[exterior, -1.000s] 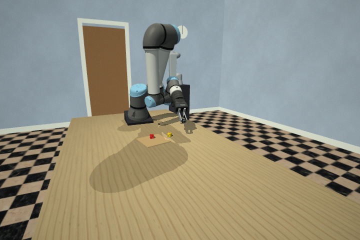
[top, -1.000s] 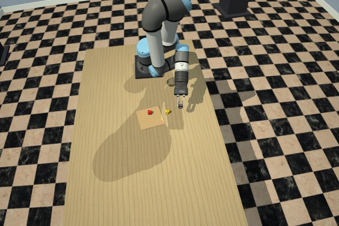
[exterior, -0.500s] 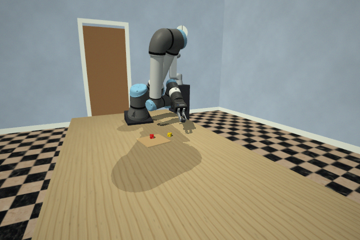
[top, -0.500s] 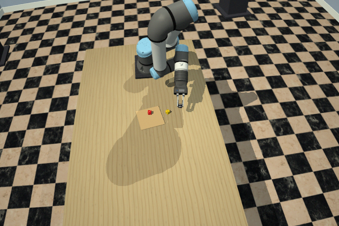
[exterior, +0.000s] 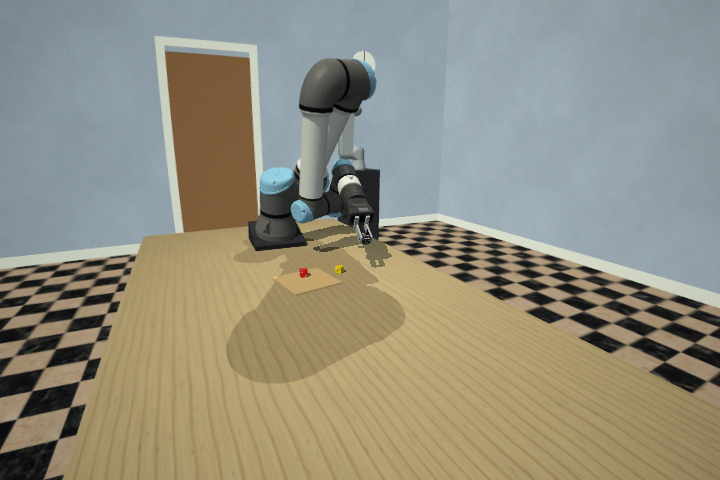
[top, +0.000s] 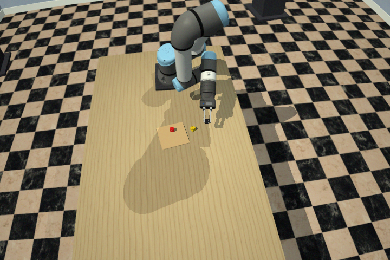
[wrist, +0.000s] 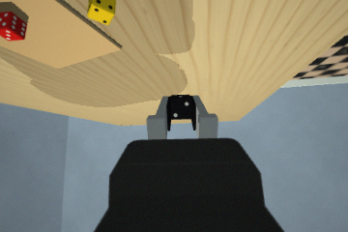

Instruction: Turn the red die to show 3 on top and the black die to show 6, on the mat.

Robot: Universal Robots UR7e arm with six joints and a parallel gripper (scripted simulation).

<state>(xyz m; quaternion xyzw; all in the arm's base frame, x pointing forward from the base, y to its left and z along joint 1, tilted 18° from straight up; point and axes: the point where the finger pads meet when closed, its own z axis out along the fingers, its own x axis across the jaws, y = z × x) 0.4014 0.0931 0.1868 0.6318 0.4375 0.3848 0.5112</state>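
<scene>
Above the surface (top: 177,196), near its right edge and toward the end where my base stands, my tool (top: 207,121) hangs in the air with its fingers partly closed around the black die (wrist: 180,108). From the wrist view, the black die sits clamped between both fingers, and two white pips show on the face turned toward the camera. Nothing under the die touches it; it is lifted off the wood. Closer to the middle of the surface lies the tan mat (top: 174,139), flat. On the mat, near its far corner, rests the red die (top: 172,129). Just beside the mat's right edge, on bare wood, sits the yellow die (top: 193,128), apart from both others.
</scene>
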